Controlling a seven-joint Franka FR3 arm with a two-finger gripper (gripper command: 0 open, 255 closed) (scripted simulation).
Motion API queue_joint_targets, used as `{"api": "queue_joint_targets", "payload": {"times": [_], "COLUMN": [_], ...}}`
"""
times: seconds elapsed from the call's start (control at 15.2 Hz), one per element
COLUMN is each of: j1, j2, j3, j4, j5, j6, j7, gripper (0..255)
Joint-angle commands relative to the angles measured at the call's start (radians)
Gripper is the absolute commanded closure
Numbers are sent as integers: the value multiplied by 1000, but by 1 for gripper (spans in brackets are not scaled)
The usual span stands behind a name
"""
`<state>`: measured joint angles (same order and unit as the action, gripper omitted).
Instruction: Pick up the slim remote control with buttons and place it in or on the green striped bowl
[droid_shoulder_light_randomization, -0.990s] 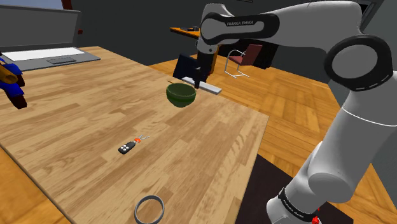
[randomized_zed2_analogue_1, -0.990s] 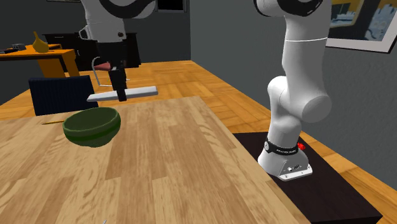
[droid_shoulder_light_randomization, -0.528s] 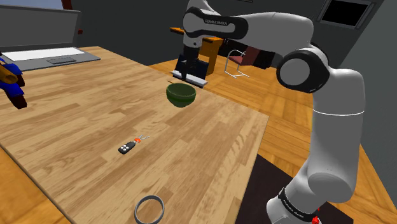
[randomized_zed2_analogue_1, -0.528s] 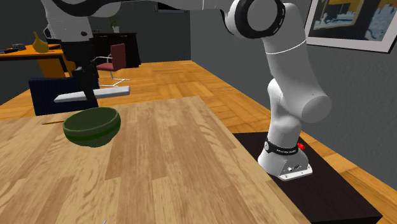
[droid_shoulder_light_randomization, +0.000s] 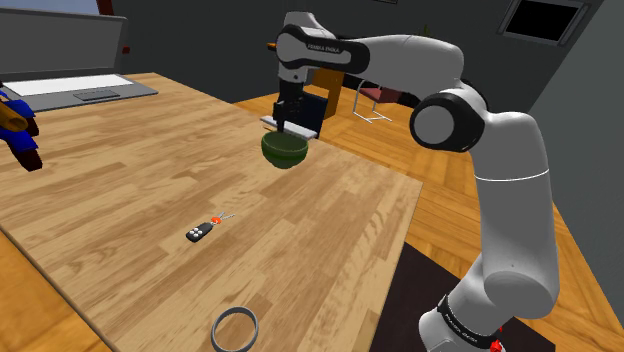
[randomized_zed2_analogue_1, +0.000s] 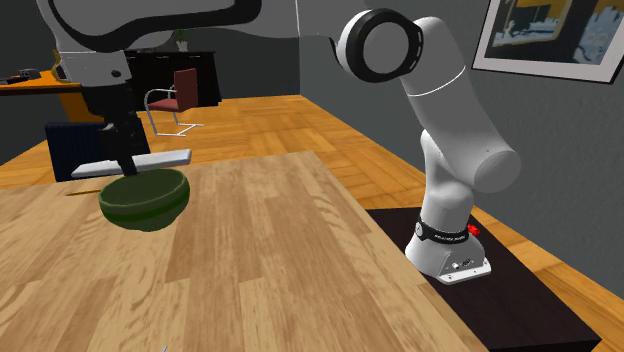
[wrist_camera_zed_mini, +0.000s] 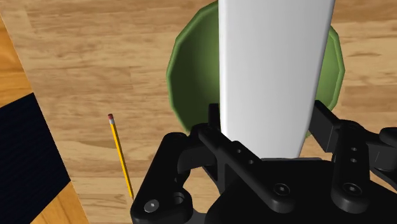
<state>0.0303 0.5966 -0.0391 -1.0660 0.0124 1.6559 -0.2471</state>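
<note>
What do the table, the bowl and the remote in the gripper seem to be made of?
The table looks like matte wood: brown grain streaks show. The bowl is dull green with facets, perhaps ceramic or plastic; I cannot tell. The remote is plain pale grey and smooth; its material is open.

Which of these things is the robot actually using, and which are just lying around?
In use: remote, bowl, gripper.
Lying about: pencil, key fob, ring, laptop.
</note>
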Motion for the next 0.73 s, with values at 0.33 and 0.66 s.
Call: {"api": "queue_joint_targets", "payload": {"times": [0.33,0.66], "j1": [0,1], "j2": [-12,-12], "j3": [0,0], "j4": [-114,-124], "j5": [0,0], "j6": [103,113], "j7": [-1,-1], "gripper": [255,255]}}
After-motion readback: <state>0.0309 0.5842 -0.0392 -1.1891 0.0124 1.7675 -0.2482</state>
